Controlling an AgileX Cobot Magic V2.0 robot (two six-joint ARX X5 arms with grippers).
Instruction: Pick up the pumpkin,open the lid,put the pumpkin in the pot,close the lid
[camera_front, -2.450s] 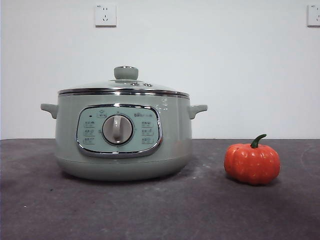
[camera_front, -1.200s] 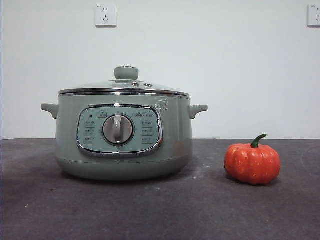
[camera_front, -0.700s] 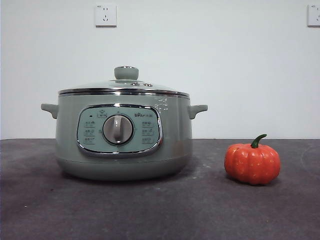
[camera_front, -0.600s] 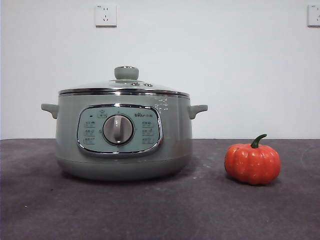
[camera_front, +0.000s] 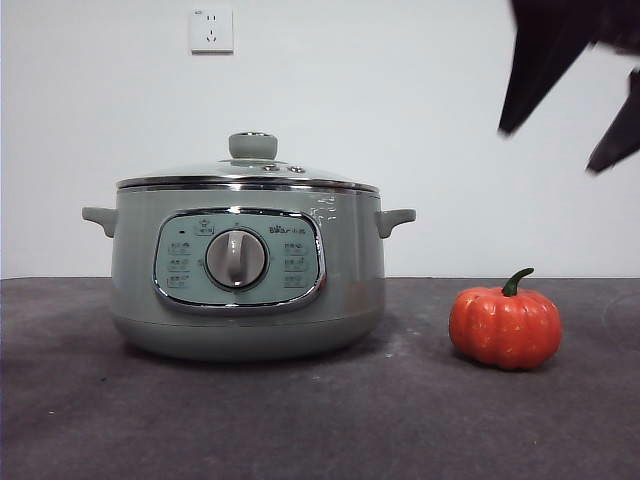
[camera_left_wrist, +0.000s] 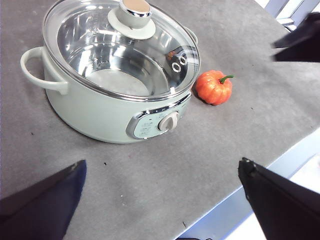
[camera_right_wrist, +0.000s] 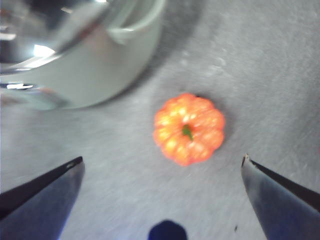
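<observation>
I see the right tool (camera_front: 570, 150) high above the pumpkin (camera_front: 505, 327), its jaws spread wide and holding nothing. The pumpkin sits upright on the grey counter (camera_front: 300, 420), just beside the pot (camera_front: 246, 265), whose lid (camera_front: 247, 172) is on. My left tool (camera_left_wrist: 160, 200) hangs well back from the pot, jaws apart and empty.

We see even, bright light, with soft shadows under the pot (camera_front: 247, 265). Glare streaks its lid (camera_left_wrist: 121, 46). Our right wrist view is blurred, the pumpkin (camera_right_wrist: 189, 128) smeared.
</observation>
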